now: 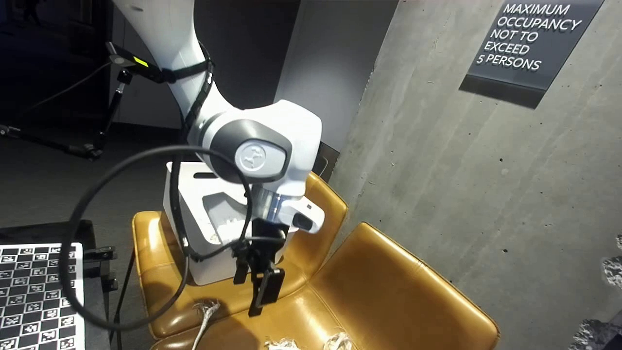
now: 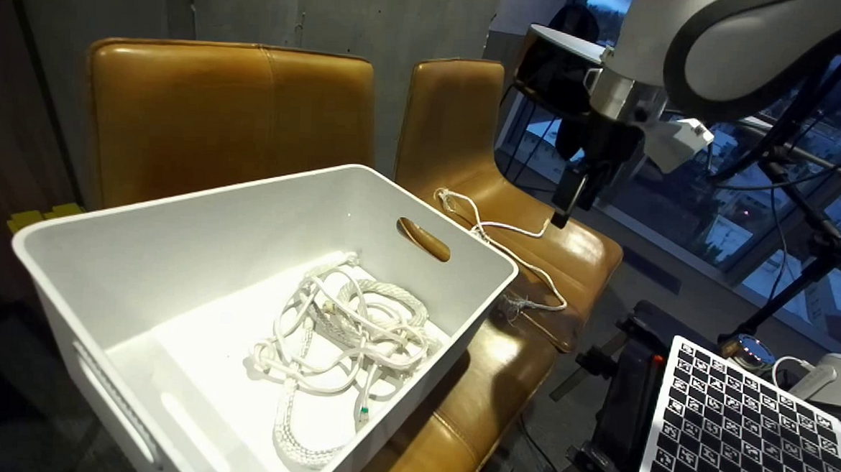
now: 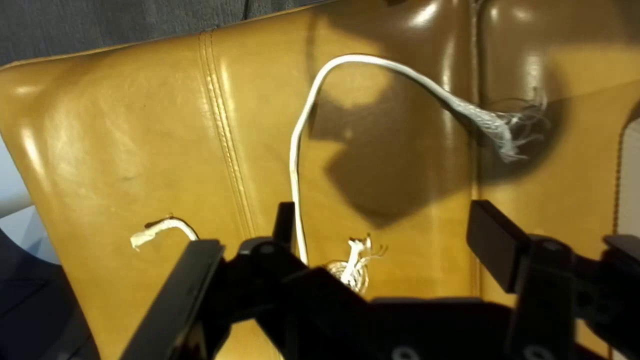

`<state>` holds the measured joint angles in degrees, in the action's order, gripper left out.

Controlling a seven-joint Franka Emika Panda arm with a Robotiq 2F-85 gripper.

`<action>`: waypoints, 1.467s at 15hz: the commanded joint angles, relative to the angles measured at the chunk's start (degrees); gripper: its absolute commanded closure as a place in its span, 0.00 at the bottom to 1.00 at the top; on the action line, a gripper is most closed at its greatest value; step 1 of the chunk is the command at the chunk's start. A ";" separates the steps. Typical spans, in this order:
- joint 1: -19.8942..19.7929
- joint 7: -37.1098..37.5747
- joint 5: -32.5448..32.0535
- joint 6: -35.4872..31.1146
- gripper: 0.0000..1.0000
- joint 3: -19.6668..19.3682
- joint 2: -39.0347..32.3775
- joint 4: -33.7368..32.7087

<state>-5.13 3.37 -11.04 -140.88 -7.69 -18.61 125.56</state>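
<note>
White rope (image 3: 350, 58) lies below the "5 PERSONS" occupancy sign (image 1: 529, 43).

Likely an office: wall-mounted occupancy sign (image 1: 529, 47)

White rope (image 3: 355, 58), tan chair (image 3: 135, 130)

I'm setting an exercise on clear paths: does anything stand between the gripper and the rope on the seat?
Nothing visible does: the gripper hangs open above the rope on the seat, no object between them.
</note>
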 commanded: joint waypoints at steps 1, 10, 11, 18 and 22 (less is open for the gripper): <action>-1.39 -0.69 -0.97 -6.60 0.00 -1.70 -7.49 -1.28; -0.77 0.63 0.74 -14.13 0.00 -3.80 -25.83 -12.87; -0.74 0.76 0.82 -14.02 0.00 -3.98 -27.30 -14.11; -0.30 1.49 0.79 -14.34 0.26 -5.09 -34.00 -18.28; -0.46 1.58 0.69 -14.18 0.56 -5.90 -34.04 -18.66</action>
<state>-6.48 4.21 -10.93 -154.35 -12.24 -49.60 108.85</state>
